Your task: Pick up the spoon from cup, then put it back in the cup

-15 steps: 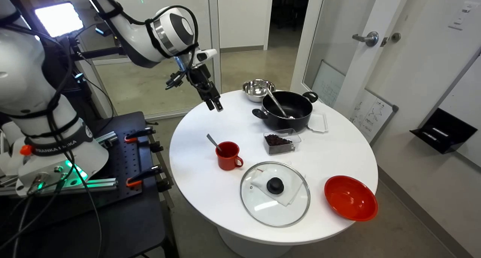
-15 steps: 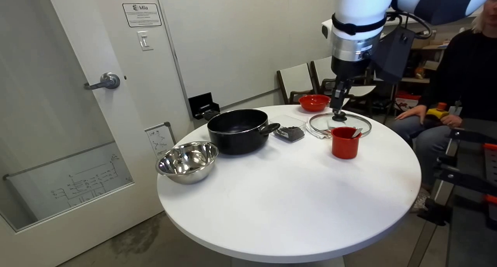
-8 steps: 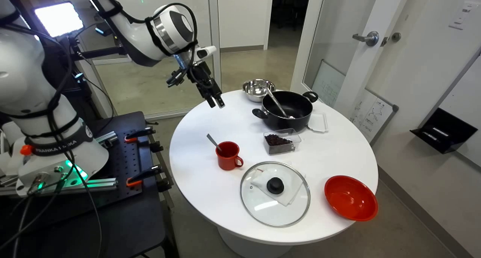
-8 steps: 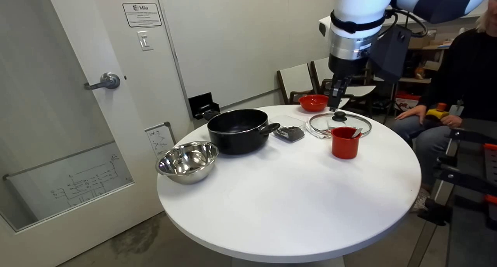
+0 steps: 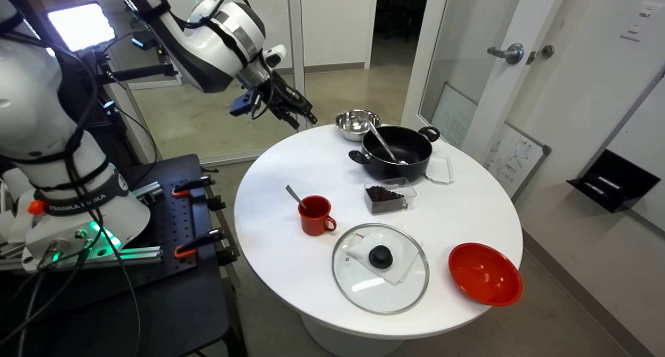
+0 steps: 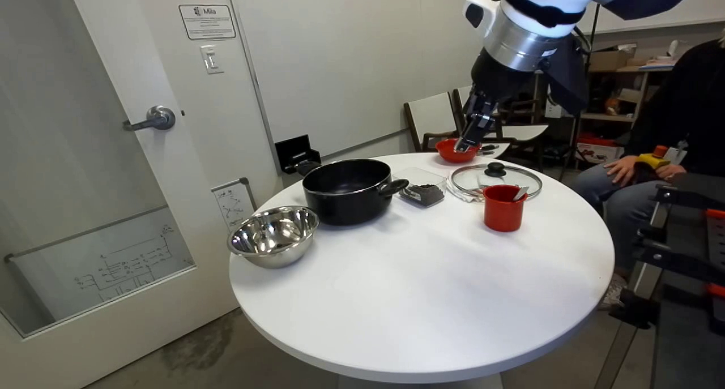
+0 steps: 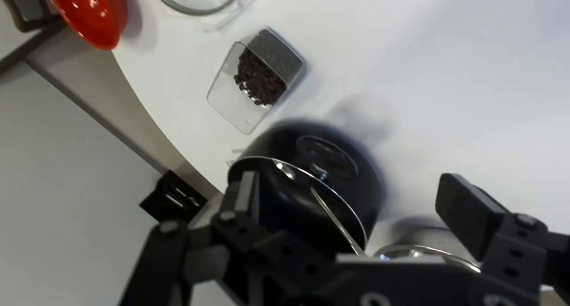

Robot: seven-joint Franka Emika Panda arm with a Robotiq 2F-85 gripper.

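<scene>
Spoon (image 5: 294, 195) leans in the red mug (image 5: 315, 221), lower than and well apart from the wide-spread pincer (image 5: 305, 123).

The black pot (image 6: 346, 209) has a smooth satin wall and a thin bright rim. Beside it, the metal bowl (image 6: 278, 255) is mirror-glossy; near it, the box (image 5: 388, 207) looks clear plastic. Well apart from the pot, the red mug (image 5: 314, 225) and red bowl (image 5: 484, 274) are glossy, the mug's spoon (image 5: 294, 194) dull metal, the lid (image 5: 358, 290) clear glass. Beneath the pot, the table (image 6: 396, 321) looks smooth, nearly matt.
</scene>
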